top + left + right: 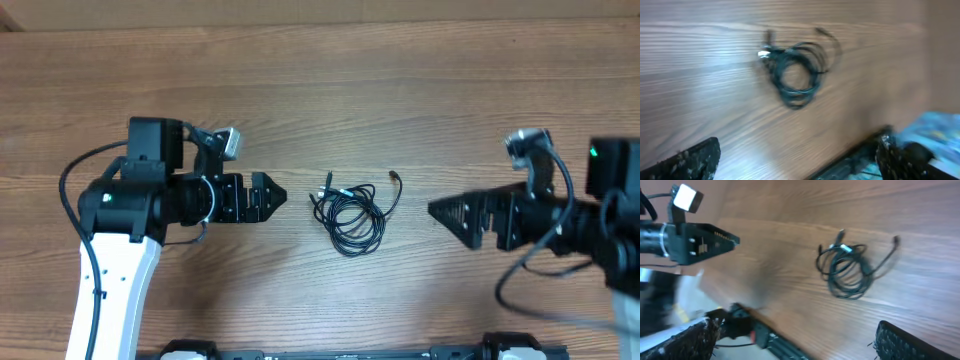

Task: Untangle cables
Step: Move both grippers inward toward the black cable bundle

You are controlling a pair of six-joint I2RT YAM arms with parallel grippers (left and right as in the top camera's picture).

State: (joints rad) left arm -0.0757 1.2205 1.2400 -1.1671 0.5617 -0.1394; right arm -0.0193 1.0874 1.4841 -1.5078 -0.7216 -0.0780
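While the coiled cables (350,215) lie untouched at frame centre, the left gripper (270,195) and right gripper (445,212), both spread wide, should each pinch a different loose end, pulling apart gently.

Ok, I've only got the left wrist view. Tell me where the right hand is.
Observer: The right hand is across the cables from the left hand, pointing at them, not touching.
Operator: Give me its state.
Observer: Open, with nothing in it.
Operator: Now report what its wrist view shows.
Observer: The cables lie ahead of its fingers, with the left hand at upper left, apart from the bundle.
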